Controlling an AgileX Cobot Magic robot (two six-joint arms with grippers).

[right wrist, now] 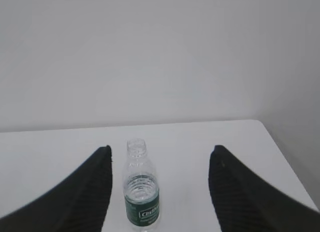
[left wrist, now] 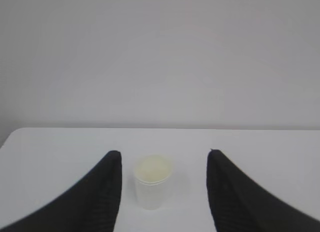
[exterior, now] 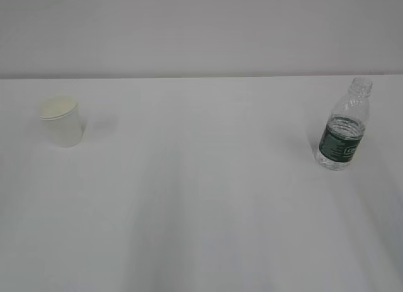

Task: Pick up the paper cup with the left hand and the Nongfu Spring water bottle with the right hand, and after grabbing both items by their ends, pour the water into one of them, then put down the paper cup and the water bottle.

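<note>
The white paper cup (exterior: 63, 122) stands upright at the left of the white table (exterior: 201, 197). The clear Nongfu Spring water bottle (exterior: 343, 125), uncapped with a dark green label, stands upright at the right, water up to about the label's top. No arm shows in the exterior view. In the left wrist view my left gripper (left wrist: 165, 154) is open, and the cup (left wrist: 152, 184) stands beyond its fingers, apart from both and nearer the left one. In the right wrist view my right gripper (right wrist: 160, 151) is open, and the bottle (right wrist: 141, 192) stands ahead, close to the left finger, not touching.
A plain pale wall (exterior: 201, 28) rises behind the table's far edge. The table's right edge (right wrist: 285, 157) shows in the right wrist view. The left far corner (left wrist: 12, 134) shows in the left wrist view.
</note>
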